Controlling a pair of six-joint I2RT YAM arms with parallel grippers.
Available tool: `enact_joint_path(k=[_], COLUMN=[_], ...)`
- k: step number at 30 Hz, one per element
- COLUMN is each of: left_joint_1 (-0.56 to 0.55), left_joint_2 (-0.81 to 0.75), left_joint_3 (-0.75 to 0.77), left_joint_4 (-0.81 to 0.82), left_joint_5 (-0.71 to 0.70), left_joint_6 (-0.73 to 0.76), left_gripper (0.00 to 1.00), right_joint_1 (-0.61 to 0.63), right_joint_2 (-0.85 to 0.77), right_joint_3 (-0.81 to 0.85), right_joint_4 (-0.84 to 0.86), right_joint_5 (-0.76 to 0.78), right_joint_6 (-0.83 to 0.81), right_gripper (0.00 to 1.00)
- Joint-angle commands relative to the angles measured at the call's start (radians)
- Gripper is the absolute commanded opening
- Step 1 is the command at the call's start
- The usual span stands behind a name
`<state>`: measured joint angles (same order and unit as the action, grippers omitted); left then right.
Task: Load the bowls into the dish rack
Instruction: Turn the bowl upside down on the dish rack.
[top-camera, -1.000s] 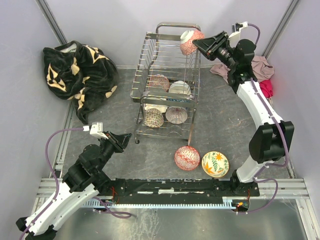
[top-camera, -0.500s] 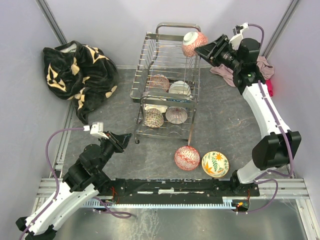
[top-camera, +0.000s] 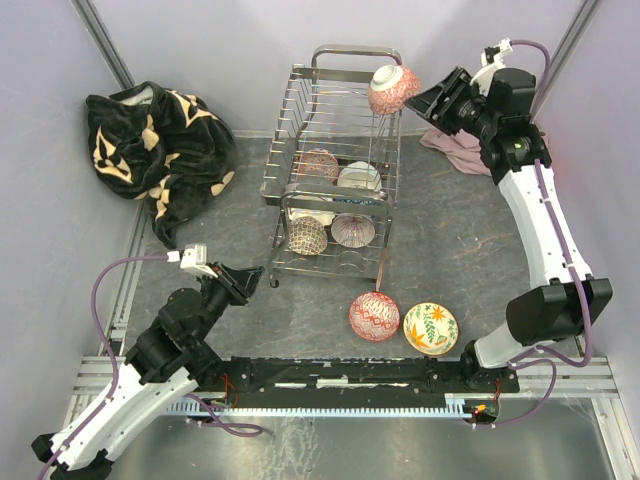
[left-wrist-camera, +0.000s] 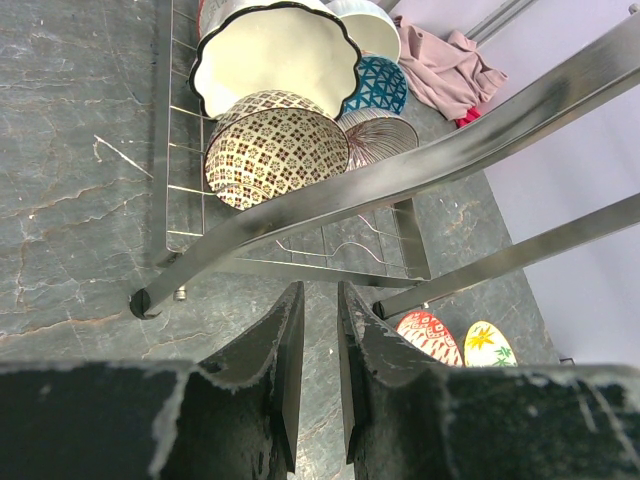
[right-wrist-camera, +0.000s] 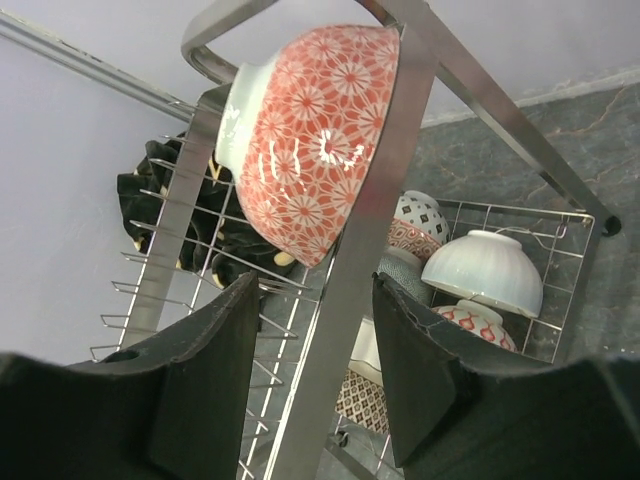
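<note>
Top external: red bowl atop dish rack

Through our right tool, whose two dark fingers stand spread with a gap between them, we see the dish rack. A red flower-patterned bowl sits tilted on its upper tier, against the rack's slanting frame bar. Below that bar, in the lower tier, we see a plain white bowl and other patterned bowls. Behind the rack's wires lies a dark cloth.
</note>
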<state>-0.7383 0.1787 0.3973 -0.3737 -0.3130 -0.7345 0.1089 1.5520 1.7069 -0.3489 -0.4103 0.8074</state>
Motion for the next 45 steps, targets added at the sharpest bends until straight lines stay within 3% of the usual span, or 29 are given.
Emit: enact_joint_path(k=[1, 6, 20, 28, 34, 39, 45], left_joint_1=[-0.002, -0.003, -0.002, -0.003, -0.003, -0.003, -0.002], left_joint_2=[-0.003, 0.004, 0.022, 0.033, 0.032, 0.028, 0.028], left_joint_3=[0.015, 0.020, 0.032, 0.031, 0.026, 0.023, 0.024], left_joint_4=[0.021, 0.022, 0.025, 0.033, 0.035, 0.033, 0.033], left_joint_5=[0.002, 0.001, -0.005, -0.004, -0.005, -0.005, -0.006], left_joint_6=[-0.023, -0.020, -0.015, -0.014, -0.016, -0.017, -0.017], left_gripper=[0.26, 0.26, 0.26, 0.26, 0.26, 0.26, 0.26], right_joint_1=[-0.007, -0.008, -0.007, 0.004, 0.022, 0.036, 0.053], right_joint_2=[-0.010, -0.025, 0.193, 0.184, 0.216, 0.221, 0.235], right_joint_3=[0.055, 0.011, 0.259, 0.223, 0.264, 0.237, 0.216], right_joint_4=[0.000, 0.090, 0.046, 0.146, 0.121, 0.141, 0.263], right_joint_5=[0.040, 0.078, -0.016, -0.037, -0.042, -0.041, -0.075], right_joint_6=[-0.032, -0.015, 0.009, 0.056, 0.054, 0.070, 0.146], right_gripper=[0.57, 0.57, 0.58, 0.29, 0.07, 0.00, 0.00])
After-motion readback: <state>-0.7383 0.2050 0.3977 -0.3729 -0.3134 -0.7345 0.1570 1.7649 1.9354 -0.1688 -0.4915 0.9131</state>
